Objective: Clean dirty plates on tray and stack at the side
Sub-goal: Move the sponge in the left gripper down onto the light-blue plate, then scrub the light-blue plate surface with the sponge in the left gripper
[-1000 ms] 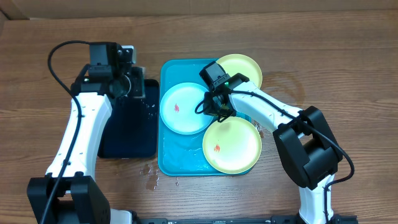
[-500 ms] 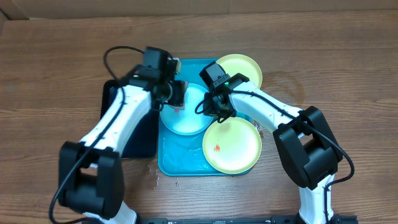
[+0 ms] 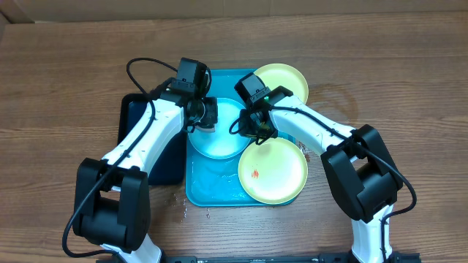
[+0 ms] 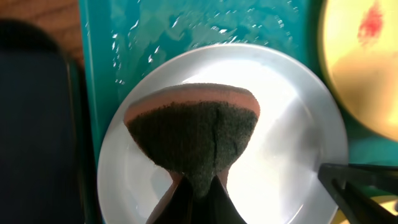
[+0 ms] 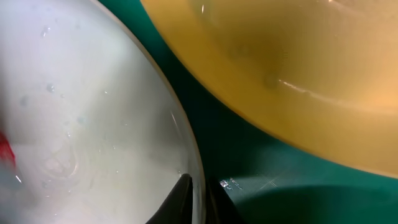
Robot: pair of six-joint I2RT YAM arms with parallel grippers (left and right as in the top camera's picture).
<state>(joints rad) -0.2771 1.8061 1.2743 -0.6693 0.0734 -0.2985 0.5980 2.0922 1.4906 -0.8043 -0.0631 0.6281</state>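
The light blue plate (image 3: 223,142) lies at the upper left of the turquoise tray (image 3: 196,183). My left gripper (image 3: 205,115) is shut on a dark green scouring sponge (image 4: 199,127) with a reddish backing and holds it on or just over this plate (image 4: 292,143). My right gripper (image 3: 252,128) is shut on the plate's right rim (image 5: 189,155); a red smear (image 5: 5,152) shows at its far left. One yellow-green plate (image 3: 272,169) with a red smear lies at the tray's lower right. The other (image 3: 285,80) sits at the tray's upper right corner.
A narrow black tray (image 3: 146,150) lies left of the turquoise tray, under my left arm. Water drops dot the wood table (image 3: 175,201) at the tray's lower left corner. The tray floor (image 4: 186,28) is wet. Bare wood table lies to the right (image 3: 409,88).
My left arm has swung right from above the black tray to over the light blue plate, carrying the sponge. My right gripper has stayed on the plate's rim.
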